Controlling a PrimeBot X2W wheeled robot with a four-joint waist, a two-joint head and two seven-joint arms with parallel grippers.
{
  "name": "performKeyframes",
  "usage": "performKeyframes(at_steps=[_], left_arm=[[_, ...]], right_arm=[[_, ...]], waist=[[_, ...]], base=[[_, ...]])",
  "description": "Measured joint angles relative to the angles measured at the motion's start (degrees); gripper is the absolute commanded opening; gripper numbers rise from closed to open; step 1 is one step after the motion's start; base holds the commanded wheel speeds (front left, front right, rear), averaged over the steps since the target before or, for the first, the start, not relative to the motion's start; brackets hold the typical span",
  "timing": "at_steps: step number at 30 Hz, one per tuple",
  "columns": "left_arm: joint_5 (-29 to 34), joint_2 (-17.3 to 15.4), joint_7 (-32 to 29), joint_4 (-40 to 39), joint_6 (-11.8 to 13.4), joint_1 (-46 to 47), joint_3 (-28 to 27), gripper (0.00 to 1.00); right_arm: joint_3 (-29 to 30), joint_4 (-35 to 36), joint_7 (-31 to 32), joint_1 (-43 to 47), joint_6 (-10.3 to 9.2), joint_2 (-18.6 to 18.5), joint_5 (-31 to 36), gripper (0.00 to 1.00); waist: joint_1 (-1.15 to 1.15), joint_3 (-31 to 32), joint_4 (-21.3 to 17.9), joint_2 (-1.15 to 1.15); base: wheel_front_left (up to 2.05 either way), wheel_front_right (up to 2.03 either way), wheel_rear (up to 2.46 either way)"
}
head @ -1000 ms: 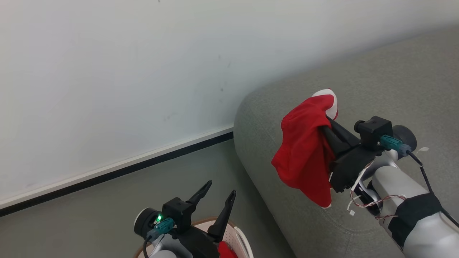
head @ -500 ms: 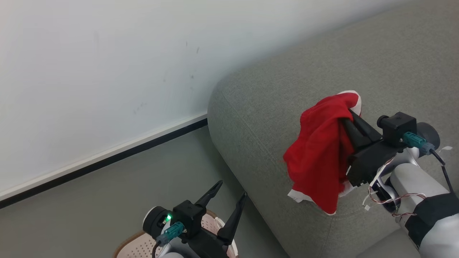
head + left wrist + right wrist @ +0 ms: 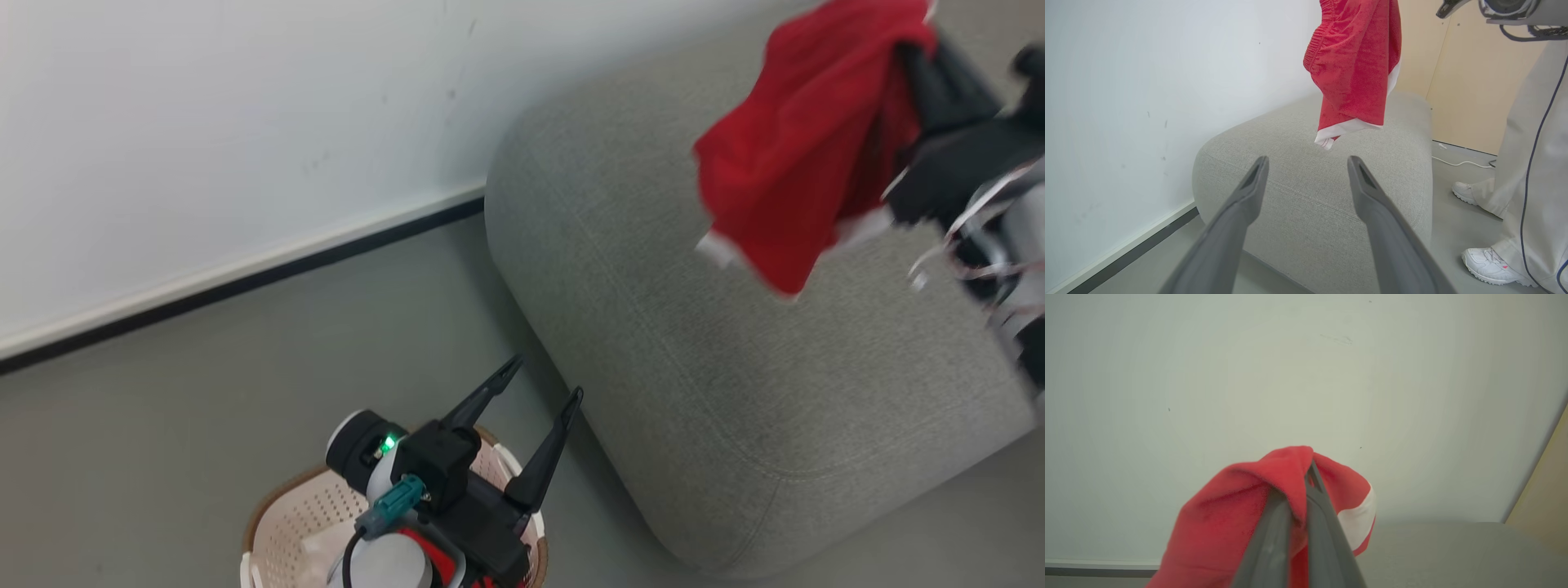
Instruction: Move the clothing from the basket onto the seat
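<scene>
1. Head view: the right gripper is pinched tight on the clothing. It is a red garment with a white hem, bunched at the fingertips, and it hangs away below them with its long axis down the drape. The seat lies underneath the hanging hem, apart from it. The left gripper stands spread wide and empty over the basket, with more red fabric beneath its wrist.
2. Left wrist view: ahead of and above the parted fingers, the clothing dangles over the seat's rounded top, its elastic waistband uppermost. A person's legs stand off to the right.
3. Right wrist view: the fingers meet on a red fold, with the seat below and beyond. The right arm holds the clothing, so lowering looks like its job.
</scene>
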State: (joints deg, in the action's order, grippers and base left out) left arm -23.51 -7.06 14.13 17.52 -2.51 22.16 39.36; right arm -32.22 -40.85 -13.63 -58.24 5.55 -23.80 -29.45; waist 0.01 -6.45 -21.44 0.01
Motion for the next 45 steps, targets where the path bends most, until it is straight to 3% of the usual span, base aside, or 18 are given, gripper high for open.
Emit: performKeyframes(at_steps=[13,26,36,43,44,45], left_arm=[[3.4,-2.2,-3.1,-6.7,0.3,7.1,-0.3,1.00],[5.8,-4.5,-6.2,-12.7,0.5,10.9,-0.5,1.00],[7.3,-6.4,-8.8,-16.7,0.8,14.3,-1.5,1.00],[8.5,-7.4,-9.9,-17.3,0.6,16.8,-1.9,1.00],[8.6,-7.6,-9.9,-17.1,0.5,16.8,-2.0,1.00],[8.6,-7.7,-9.9,-16.7,0.5,16.9,-2.0,1.00]], right_arm=[[6.0,-9.1,1.5,-13.8,-0.05,-4.3,-2.4,0.00],[8.3,-12.3,1.7,-19.3,-4.05,-8.0,-2.3,0.00],[8.3,-15.8,0.9,-17.5,-5.59,-2.5,-2.9,0.00],[8.1,-18.1,0.3,-16.6,-5.63,0.6,-3.4,0.00],[8.0,-18.5,0.0,-16.3,-5.63,1.1,-3.4,0.25],[7.9,-19.0,-0.1,-16.0,-5.63,1.6,-3.4,0.39]], waist=[[0.01,-9.1,4.4,0.00],[0.00,-18.2,8.1,0.01],[0.01,-26.0,9.0,0.01],[0.00,-31.2,8.7,0.01],[0.00,-31.8,8.6,0.01],[0.00,-32.3,8.6,0.01]], base=[[0.00,0.00,0.00],[0.00,0.00,0.00],[0.00,0.00,0.00],[0.00,0.00,0.00],[0.00,0.00,0.00],[0.00,0.00,0.00]])
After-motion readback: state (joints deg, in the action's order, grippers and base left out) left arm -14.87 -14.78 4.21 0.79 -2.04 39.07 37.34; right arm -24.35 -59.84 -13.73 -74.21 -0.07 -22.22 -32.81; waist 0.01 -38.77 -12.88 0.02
